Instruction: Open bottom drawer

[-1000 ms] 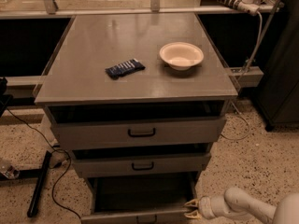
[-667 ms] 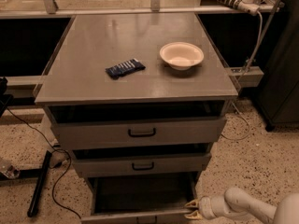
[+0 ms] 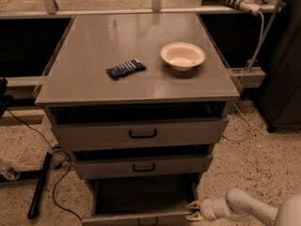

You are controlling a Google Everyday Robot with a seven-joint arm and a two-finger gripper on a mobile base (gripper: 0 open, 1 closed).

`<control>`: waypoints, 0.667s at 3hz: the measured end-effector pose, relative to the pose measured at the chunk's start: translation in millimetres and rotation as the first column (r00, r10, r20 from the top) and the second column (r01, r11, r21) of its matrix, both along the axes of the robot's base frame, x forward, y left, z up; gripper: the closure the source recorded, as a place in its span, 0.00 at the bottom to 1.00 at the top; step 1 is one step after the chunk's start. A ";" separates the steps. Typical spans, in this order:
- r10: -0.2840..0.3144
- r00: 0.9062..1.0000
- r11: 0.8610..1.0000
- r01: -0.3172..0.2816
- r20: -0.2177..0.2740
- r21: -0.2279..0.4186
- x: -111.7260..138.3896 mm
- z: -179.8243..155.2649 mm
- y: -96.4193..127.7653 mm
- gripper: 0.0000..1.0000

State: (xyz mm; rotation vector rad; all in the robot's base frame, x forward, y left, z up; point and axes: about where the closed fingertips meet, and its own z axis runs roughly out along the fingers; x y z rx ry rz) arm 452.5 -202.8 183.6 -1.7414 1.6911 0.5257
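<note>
Nothing visibly shifts from a second ago: the claw (image 3: 193, 210) stays low at the near right, its two pale fingertips (image 3: 193, 205) a little apart, right at the right end of the bottom drawer (image 3: 122, 218). Whether they touch it cannot be told. That drawer stands pulled out toward the near side, dark inside. Above it, the middle drawer (image 3: 108, 167) and top drawer (image 3: 94, 135) sit slightly open. On the bench (image 3: 117, 36) lie a white bowl (image 3: 183, 55) and a blue packet (image 3: 125, 68).
</note>
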 end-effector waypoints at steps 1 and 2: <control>0.000 1.000 1.000 0.000 0.000 0.000 0.0 -0.1 0.0 0.35; 0.009 1.000 1.000 -0.009 -0.005 -0.001 -3.0 -2.6 2.6 0.12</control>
